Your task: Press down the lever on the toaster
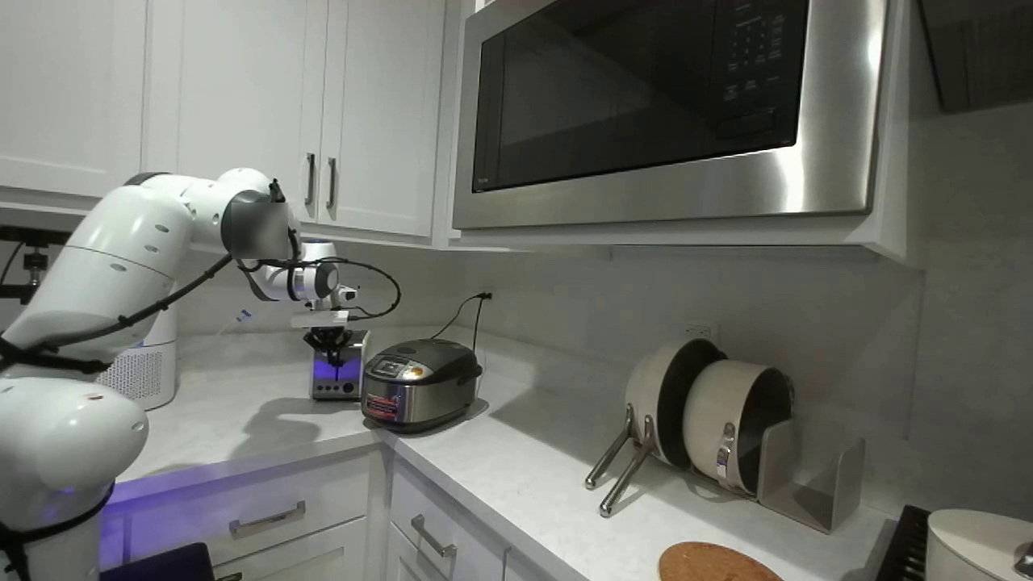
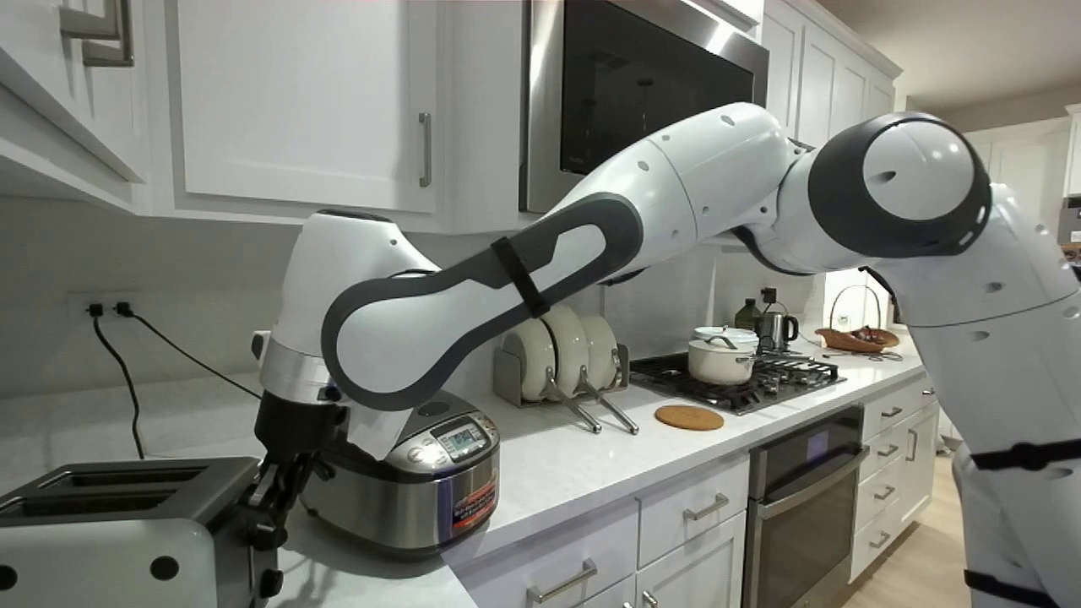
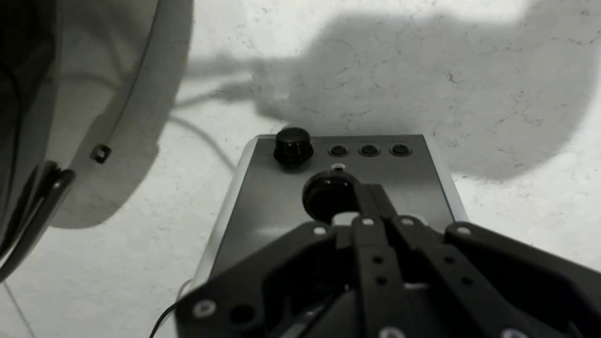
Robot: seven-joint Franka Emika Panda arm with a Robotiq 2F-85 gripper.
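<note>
Toaster (image 2: 110, 540) carries 3 buttons (image 3: 369, 149), the closed claw (image 3: 374, 192) at its lever (image 3: 328, 193).

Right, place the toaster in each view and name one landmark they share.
In an exterior view: the toaster stands left of centre, a little below mid-height.
In an exterior view: the toaster fills the lower left corner, cropped.
In the wrist view: the toaster is at lower centre, partly hidden by the tool.
Shared landmark: the rice cooker, right of it in both exterior views, left in the wrist view.
</note>
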